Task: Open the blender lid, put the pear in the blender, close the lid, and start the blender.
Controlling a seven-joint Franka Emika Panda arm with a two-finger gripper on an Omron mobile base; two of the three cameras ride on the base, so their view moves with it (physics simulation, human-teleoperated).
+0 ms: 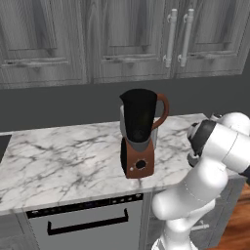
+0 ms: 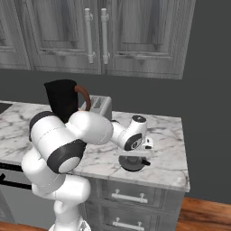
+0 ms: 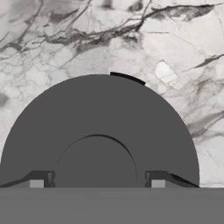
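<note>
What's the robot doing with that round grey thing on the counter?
The robot's gripper is right over the blender lid, which lies flat on the marble counter, a finger on each side of its central knob. The blender stands open-topped farther along the counter.

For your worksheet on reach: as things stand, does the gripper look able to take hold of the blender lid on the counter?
Probably yes: the gripper hangs right over the blender lid, its fingertips either side of the knob, nothing between.
</note>
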